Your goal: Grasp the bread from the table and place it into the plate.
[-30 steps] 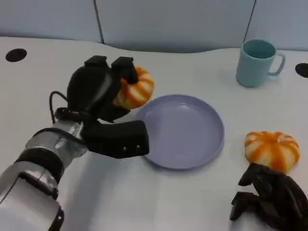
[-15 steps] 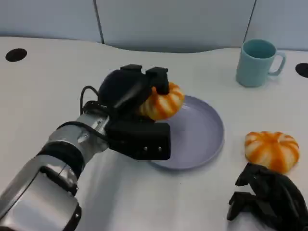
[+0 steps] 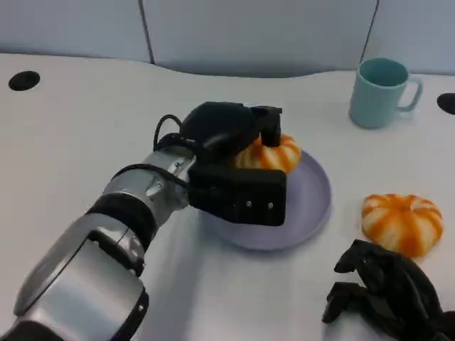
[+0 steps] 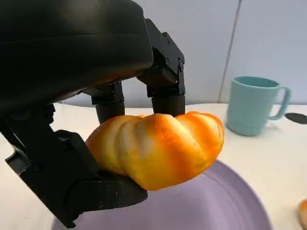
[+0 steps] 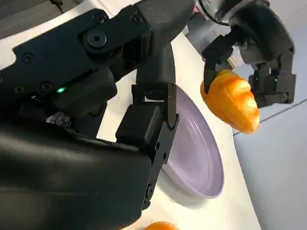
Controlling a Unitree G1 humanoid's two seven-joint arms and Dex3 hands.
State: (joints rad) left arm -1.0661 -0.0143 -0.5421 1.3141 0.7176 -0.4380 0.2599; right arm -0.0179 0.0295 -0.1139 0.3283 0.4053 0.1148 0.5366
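Bread [image 3: 269,154] is gripped by the left hand [image 3: 231,153] and held above the plate [image 3: 309,202], clear of it per the wrist view. Right hand [image 3: 387,295] is held above the desk [image 3: 64,135], fingers seemingly curled, nothing held.

You see a glossy, smooth-crusted bread [image 4: 158,146], orange with pale stripes, against the matt black plastic left hand [image 3: 238,153]. Plate [image 3: 309,199]: smooth lilac plastic, faint sheen. Mug [image 3: 382,92]: matt teal plastic. Forearm [image 3: 106,241]: brushed silver metal. Table [image 3: 85,121]: smooth, white, matt.
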